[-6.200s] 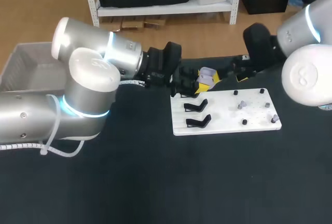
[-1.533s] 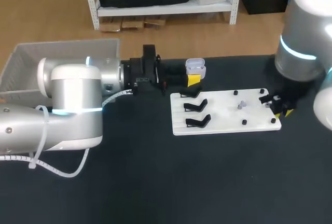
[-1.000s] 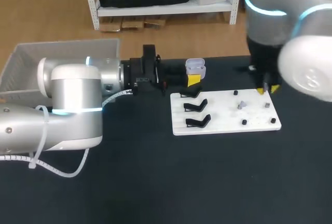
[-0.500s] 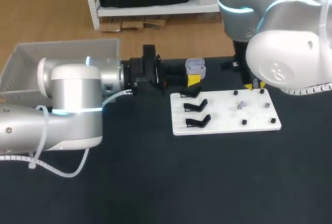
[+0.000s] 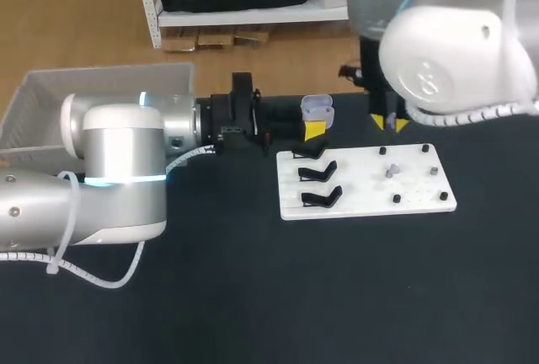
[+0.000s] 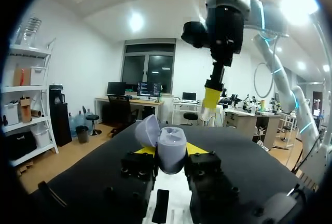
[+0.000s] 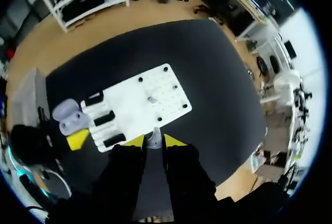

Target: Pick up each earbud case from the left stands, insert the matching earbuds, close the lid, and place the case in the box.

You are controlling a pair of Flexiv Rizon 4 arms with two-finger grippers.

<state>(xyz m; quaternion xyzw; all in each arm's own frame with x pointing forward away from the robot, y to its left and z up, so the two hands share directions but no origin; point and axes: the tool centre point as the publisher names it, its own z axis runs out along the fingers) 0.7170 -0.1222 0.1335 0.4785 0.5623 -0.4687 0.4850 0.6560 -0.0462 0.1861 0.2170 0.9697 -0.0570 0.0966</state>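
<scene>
A pale lilac earbud case (image 5: 317, 111) with its lid up is held sideways above the table's far edge, and my left gripper (image 5: 313, 130) is shut on it. In the left wrist view the case (image 6: 169, 150) sits between the yellow tips, with the lid (image 6: 147, 130) tilted back. My right gripper (image 5: 386, 121) hangs to the right of the case, above the white board's (image 5: 366, 200) far edge. It is shut on a small grey earbud (image 7: 152, 139). Another earbud (image 5: 390, 170) stands on the board.
Black stands (image 5: 320, 184) line the board's left side, and small dark pegs (image 5: 397, 199) dot its right side. A grey mesh box (image 5: 50, 99) sits at the far left behind my left arm. The right arm's bulk covers the table's far right corner.
My right arm has swung from the board's right end up and left toward the held case, carrying the earbud. My left arm and the case have kept still.
</scene>
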